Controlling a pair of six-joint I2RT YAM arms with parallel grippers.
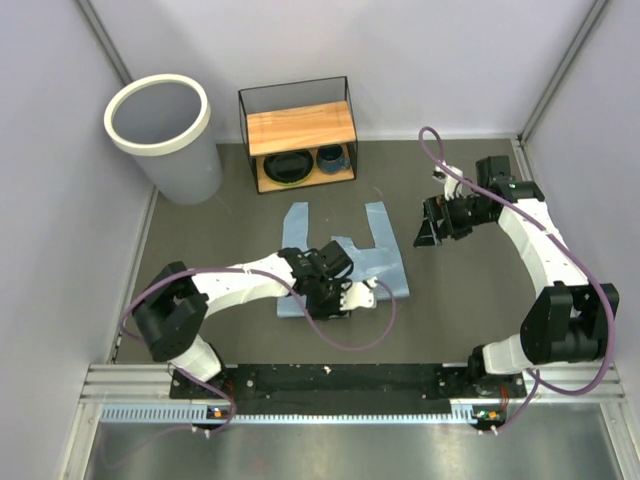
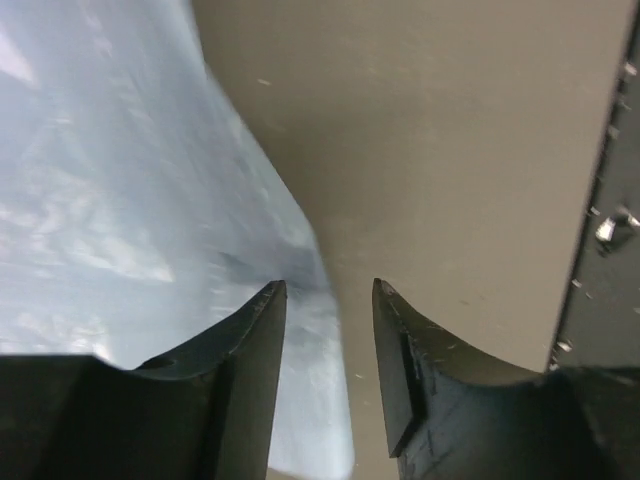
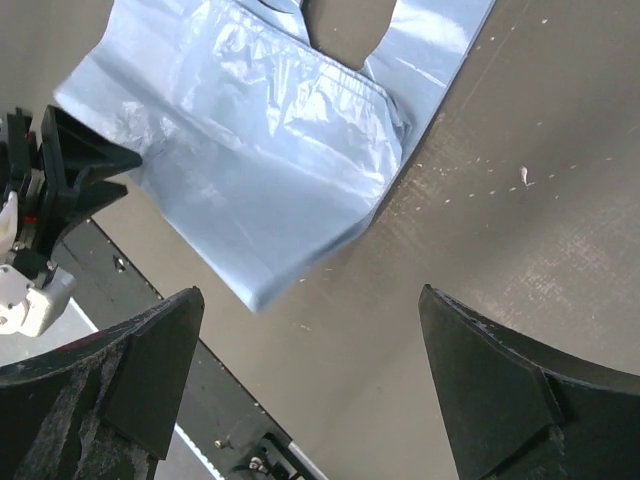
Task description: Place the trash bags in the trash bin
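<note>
One light-blue trash bag point(image 1: 385, 262) lies flat on the grey table, handles toward the back. My left gripper point(image 1: 330, 298) is low over the bag's near edge. In the left wrist view the gripper point(image 2: 328, 290) is open by a narrow gap, with the bag's edge point(image 2: 120, 200) under the left finger and nothing held. My right gripper point(image 1: 428, 232) hovers right of the bag. In the right wrist view the gripper point(image 3: 310, 295) is wide open and empty, with the bag point(image 3: 260, 150) ahead of it. The whitish trash bin point(image 1: 160, 125) stands upright at the back left.
A black-wire wooden shelf point(image 1: 300, 128) stands at the back centre, holding a dark bowl point(image 1: 285, 167) and a cup point(image 1: 331, 158). Grey walls close in the left, back and right. A metal rail point(image 1: 340, 385) runs along the near edge.
</note>
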